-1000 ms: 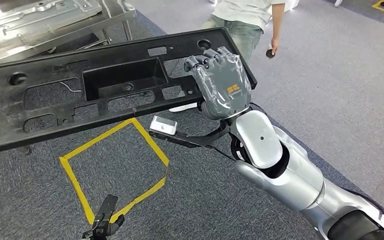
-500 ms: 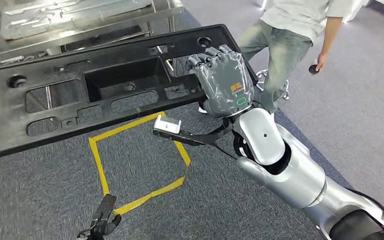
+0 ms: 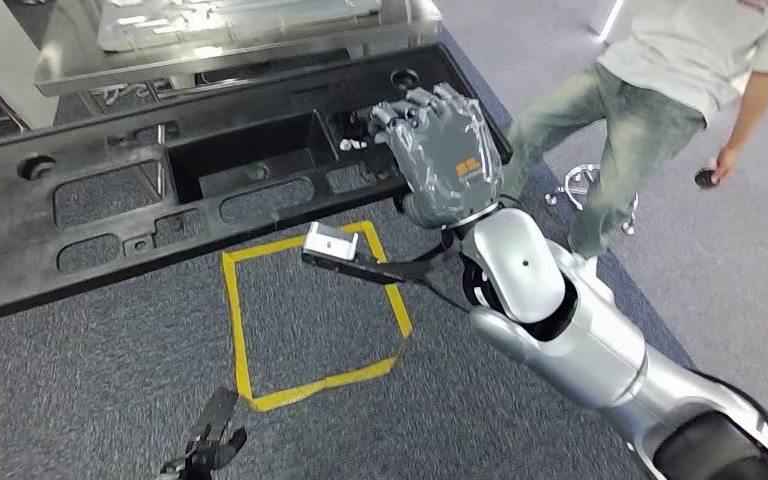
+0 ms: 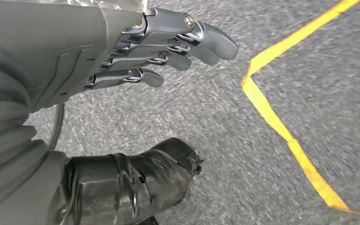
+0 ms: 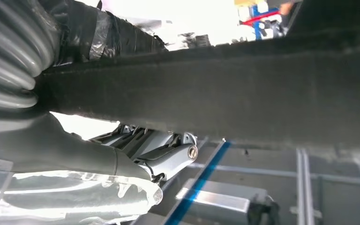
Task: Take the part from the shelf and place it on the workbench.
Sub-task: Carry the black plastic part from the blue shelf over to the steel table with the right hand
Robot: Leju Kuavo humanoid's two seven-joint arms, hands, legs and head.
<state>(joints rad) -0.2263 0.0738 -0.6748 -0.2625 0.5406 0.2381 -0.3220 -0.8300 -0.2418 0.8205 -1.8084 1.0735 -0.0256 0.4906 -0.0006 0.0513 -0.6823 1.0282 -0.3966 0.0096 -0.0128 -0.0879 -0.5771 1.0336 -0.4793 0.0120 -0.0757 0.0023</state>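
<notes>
I had the part [image 3: 190, 190], a long black plastic panel with cut-outs, off the shelf and carried in the air above the grey carpet and the yellow floor tape [image 3: 310, 310]. My right hand [image 3: 445, 150] gripped its right end, the fingers [image 3: 410, 105] curled short of the far edge; from the right wrist view I saw them [image 5: 166, 154] partly behind the dark edge [image 5: 243, 98]. My left hand [image 4: 122, 51] hung low over the carpet, fingers [image 4: 187, 42] loosely apart and holding nothing. By my reckoning the pick was done and the placing was left. A metal surface [image 3: 240, 35] stood just beyond the panel; I couldn't tell whether it was the workbench. The panel's left end ran out of frame, so its support there was unclear. A person [image 3: 660, 90] stood near on the right.
</notes>
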